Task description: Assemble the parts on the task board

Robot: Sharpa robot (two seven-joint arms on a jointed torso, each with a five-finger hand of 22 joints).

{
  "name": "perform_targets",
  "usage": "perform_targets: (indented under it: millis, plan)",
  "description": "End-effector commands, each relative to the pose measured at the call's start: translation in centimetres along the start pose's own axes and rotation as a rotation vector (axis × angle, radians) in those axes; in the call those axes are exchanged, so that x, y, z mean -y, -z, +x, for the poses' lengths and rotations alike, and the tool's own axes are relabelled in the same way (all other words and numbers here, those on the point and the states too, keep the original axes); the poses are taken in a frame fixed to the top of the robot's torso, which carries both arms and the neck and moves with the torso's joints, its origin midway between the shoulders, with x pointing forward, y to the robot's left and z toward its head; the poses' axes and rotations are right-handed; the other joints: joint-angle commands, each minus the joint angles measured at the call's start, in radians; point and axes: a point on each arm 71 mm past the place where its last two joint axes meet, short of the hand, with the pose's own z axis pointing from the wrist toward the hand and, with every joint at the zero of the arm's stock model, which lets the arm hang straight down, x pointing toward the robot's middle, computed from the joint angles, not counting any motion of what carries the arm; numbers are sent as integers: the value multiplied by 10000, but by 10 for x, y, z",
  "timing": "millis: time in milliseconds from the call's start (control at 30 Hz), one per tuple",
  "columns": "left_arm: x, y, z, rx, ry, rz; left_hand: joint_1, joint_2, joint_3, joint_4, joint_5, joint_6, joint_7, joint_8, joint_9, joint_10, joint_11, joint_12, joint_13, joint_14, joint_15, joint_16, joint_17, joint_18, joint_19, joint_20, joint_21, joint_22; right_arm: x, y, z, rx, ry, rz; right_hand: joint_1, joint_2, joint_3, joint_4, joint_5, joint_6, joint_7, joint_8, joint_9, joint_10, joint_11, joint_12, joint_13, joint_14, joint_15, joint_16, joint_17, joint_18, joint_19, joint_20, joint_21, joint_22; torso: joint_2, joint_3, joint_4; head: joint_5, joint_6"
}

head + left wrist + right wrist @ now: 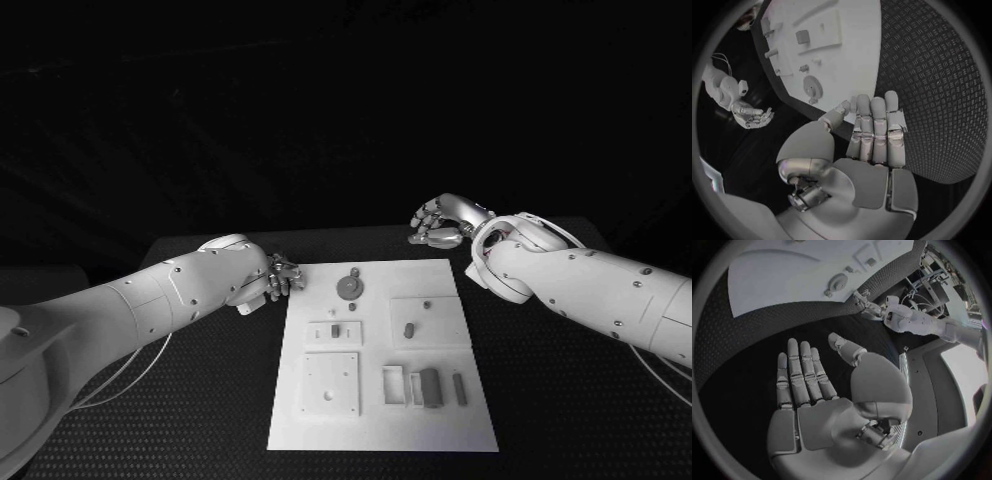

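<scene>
nearest the robot, the white board [382, 425] lies flat in the middle of the black table [577, 400], whose surface has a fine dimpled, rubbery-looking weave. on the board's near part there is a raised square plate [330, 383] with small holes, and beside it open white trays, a thick grey block and a slim grey bar. further up sit two small pieces [336, 329] [410, 329], each on its own pale square, and beyond them a round toothed gear [351, 287], which looks like hard moulded plastic. i judge the job barely begun: several parts look loose or unplaced, and nothing is being carried. the left hand [271, 283] hovers just beside the board's far left edge, fingers straight and held together, palm bare, holding nothing. the right hand [440, 222] hangs past the board's far right corner, well off it, fingers loosely spread and likewise with nothing in it. both hands are smooth silver metal with segmented fingers.
</scene>
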Motion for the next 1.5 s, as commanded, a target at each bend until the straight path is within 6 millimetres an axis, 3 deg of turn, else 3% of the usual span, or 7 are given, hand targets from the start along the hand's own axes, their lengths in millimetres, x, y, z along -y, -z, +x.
perform_targets:
  millis: [33, 267, 633, 833, 1033, 1133, 1500]
  plan:
    - [2, 2, -1, 280, 763, 241, 182, 71, 69, -2, -2, 83, -4, 90, 83, 42, -65, 58, 5, 101, 2, 82, -14, -42, 101, -14, -2, 102, 2, 0, 0, -134, -33, -51, 67, 13, -20, 62, 19, -36, -15, 19, -31, 130, 14, -83, -69, 230, -78, 67, 58, -3, 269, -17, -5, 18, -5, 2, -1, 7, 5]
    - [-3, 14, 1, 490, 1502, 401, 192, 25, 110, -35, -6, 164, -40, 122, 53, 112, -102, 140, 38, 172, -39, 154, -23, -36, 192, -49, 33, 157, 7, 1, -2, -92, -55, 31, 51, -3, -25, 63, 18, -21, -21, 39, -44, 154, 16, -94, -103, 241, -84, 45, 67, 7, 307, -12, -50, 8, -15, 4, 7, 12, 3]
    - [1, 48, 21, 181, 1803, 1140, 216, -73, 130, -81, -33, 292, -97, 143, -17, 220, -162, 297, 107, 290, -112, 303, -15, -31, 341, -114, 106, 211, 10, 2, -4, -179, -160, -22, 56, 31, -56, 46, 16, -4, -20, 79, -93, 184, 11, -183, -225, 171, -35, -96, 53, -81, 104, 20, -258, 46, -7, 6, 12, 33, 27]
    - [0, 61, 38, 231, 1446, 1323, 241, -80, 146, -89, -32, 333, -117, 143, -53, 265, -185, 362, 134, 337, -147, 366, -10, -28, 405, -146, 141, 219, 15, 2, -4, -293, -448, 75, -1, 65, -78, 98, 21, -178, -34, 27, -206, -64, 128, -726, -562, -659, 228, -739, -247, -200, -142, 30, -422, 243, -6, -1, 9, 44, 14]
    - [-4, 68, 54, 37, 924, 1055, 291, -109, 176, -116, 51, 395, -144, 160, -80, 328, -214, 431, 159, 404, -188, 432, -7, -28, 477, -181, 187, 225, 16, 2, -5, -246, -678, 143, -2, 15, -57, 225, 17, -536, 126, -92, -361, -211, 323, -1425, -966, -1295, 462, -1178, -607, -318, -406, 25, -572, 481, 4, -3, 6, 63, 4]
    - [-5, 71, 59, -176, 850, 1018, 263, -136, 165, -111, 107, 426, -155, 169, -93, 348, -224, 454, 167, 426, -202, 452, -12, -34, 501, -191, 203, 224, 16, 2, -5, -254, -680, 144, 18, 3, -58, 256, 16, -553, 140, -67, -384, -113, 330, -1552, -1031, -1279, 482, -1176, -672, -333, -418, 17, -593, 569, 7, -15, 21, 55, -12]
    - [-9, 72, 72, -362, 684, 927, 136, -234, 114, -66, 2, 578, -212, 227, -128, 418, -279, 538, 199, 501, -238, 529, -22, -43, 579, -239, 260, 225, 15, 3, -4, -285, -687, 132, 39, -21, -65, 269, 16, -564, 159, -37, -409, -17, 349, -1678, -1066, -1249, 518, -1163, -735, -345, -428, 11, -627, 652, 12, 2, -3, 76, -79]
